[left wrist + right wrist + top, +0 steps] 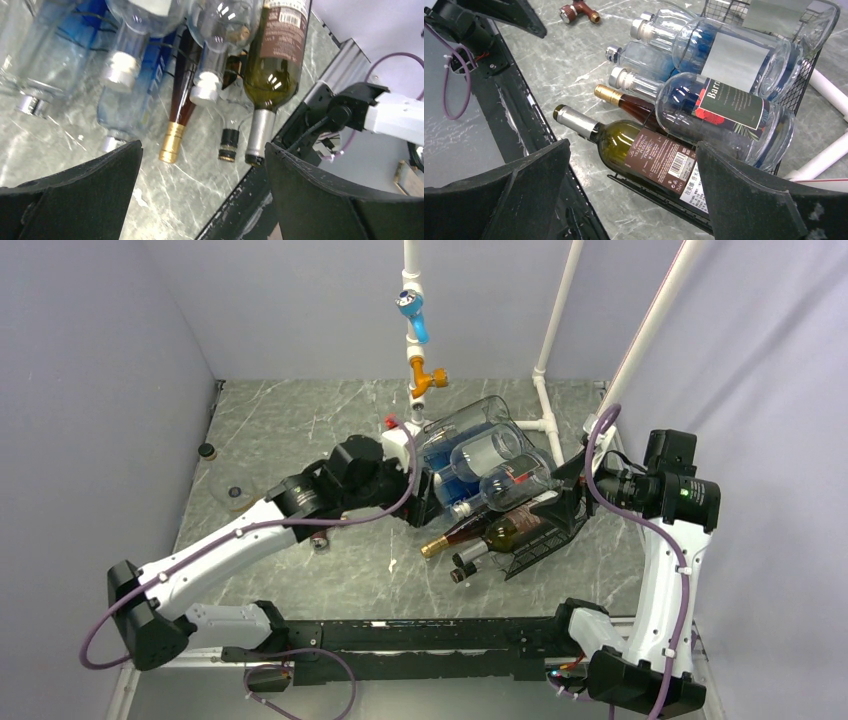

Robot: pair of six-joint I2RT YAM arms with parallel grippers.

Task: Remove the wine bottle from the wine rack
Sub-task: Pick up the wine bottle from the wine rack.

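You are at the approach step: nothing is gripped and no bottle has left the black wire-mesh wine rack (540,545).

The olive-green glass wine bottle with the brown label and silver foil neck (659,155) lies above another bottle, at the rack's near right side, with its neck sticking out past the rack's open front. Your right gripper (632,145) hangs just above it, fingers spread wide to either side of its body and touching nothing. Your left gripper (202,145) is also spread wide and empty, facing the bottle necks from the rack's left front.

I judge the next move to be lowering the left gripper onto the gold-capped amber bottle, closing on it, and drawing it out along its own length through the rack's front. A clear bottle with a dark and red label (729,107) lies on the tier just above, so lifting early would likely knock it.

Count:
- one rack
- two grippers
- seven bottles by their necks in the left wrist view
  - the green one
  - one amber bottle with a gold cap (172,142) beside it
  - one black-capped neck with a gold band (229,145), its body hidden
  - four clear glass bottles
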